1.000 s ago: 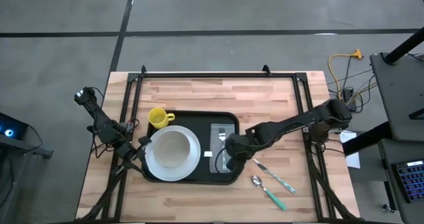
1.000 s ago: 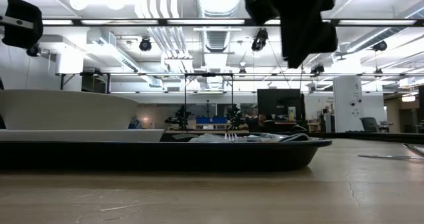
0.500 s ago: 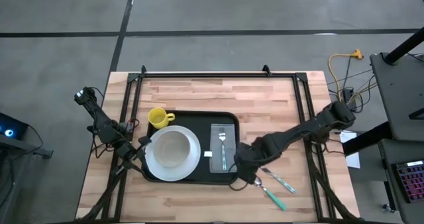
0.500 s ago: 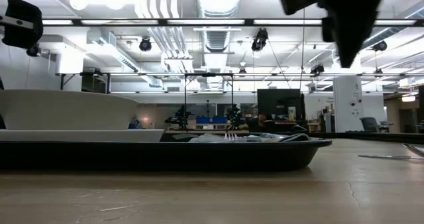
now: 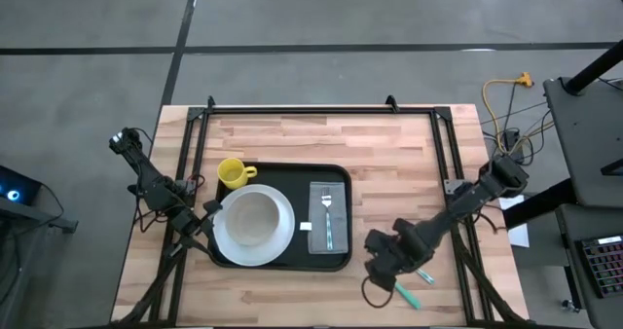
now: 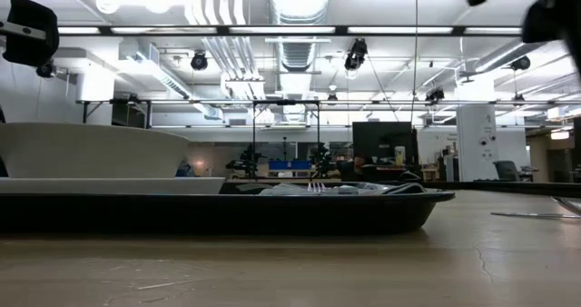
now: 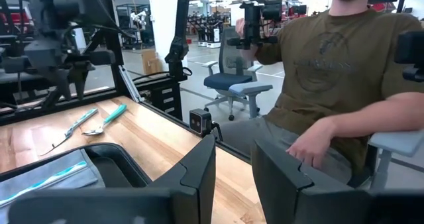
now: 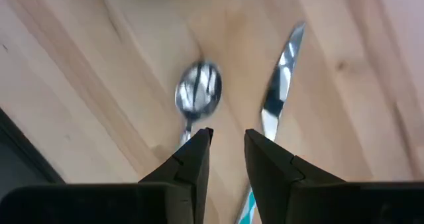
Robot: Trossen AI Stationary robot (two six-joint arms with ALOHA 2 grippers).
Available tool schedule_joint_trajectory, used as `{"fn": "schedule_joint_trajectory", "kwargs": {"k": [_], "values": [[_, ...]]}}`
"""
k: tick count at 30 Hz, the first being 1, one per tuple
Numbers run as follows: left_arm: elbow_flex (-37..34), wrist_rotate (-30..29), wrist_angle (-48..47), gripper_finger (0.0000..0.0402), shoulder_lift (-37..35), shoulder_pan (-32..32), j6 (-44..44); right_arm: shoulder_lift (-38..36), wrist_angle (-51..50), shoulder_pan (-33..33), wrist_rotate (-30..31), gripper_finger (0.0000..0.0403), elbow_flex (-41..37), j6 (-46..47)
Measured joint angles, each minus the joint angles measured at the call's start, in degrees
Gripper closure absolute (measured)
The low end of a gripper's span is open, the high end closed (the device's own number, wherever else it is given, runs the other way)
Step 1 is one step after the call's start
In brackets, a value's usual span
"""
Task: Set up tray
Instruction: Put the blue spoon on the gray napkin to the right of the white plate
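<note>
My right hand has left the tray and now hangs over the bare desk just off the tray's near right corner, directly above the spoon and knife. Its fingers are parted a little, with nothing between them. A moment ago it was over the napkin, where the fork now lies released. I judge the fork's placing done and the spoon or knife to be next.

The tray sits in the middle of the desk, left of centre, already carrying the white plate on its left half and the napkin with fork on its right. The yellow mug stands at its far left corner, touching or just over the rim; I cannot tell which.

My left hand waits at the tray's left edge, fingers apart and empty.

The spoon and knife lie close together, so I expect a tight descent between them. To their right the desk is open up to the frame rail; the near edge is close below. In the left wrist view a seated person shows past the desk's edge.
</note>
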Motion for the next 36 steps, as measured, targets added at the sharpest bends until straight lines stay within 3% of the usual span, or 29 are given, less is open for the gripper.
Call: {"fn": "schedule_joint_trajectory", "kwargs": {"k": [8,13,17,20,27,36], "values": [[0.0,0.0,0.0,0.0322,0.0,0.0,0.0,-0.9,1.5,3.8,-1.2,0.0328,-3.7,3.9],[0.0,0.0,0.0,0.0322,0.0,0.0,0.0,-7.7,3.4,4.3,0.1,0.0335,-11.3,7.4],[0.0,0.0,0.0,0.0322,0.0,0.0,0.0,-15.0,20.2,4.5,-1.4,0.0332,-20.5,13.3],[0.0,0.0,0.0,0.0322,0.0,0.0,0.0,-16.2,33.1,6.0,-3.5,0.0327,-24.5,14.6],[0.0,0.0,0.0,0.0322,0.0,0.0,0.0,-11.8,31.9,9.7,-5.3,0.0319,-24.1,19.3],[0.0,0.0,0.0,0.0322,0.0,0.0,0.0,-5.0,26.4,10.2,-6.0,0.033,-17.4,17.9]]}}
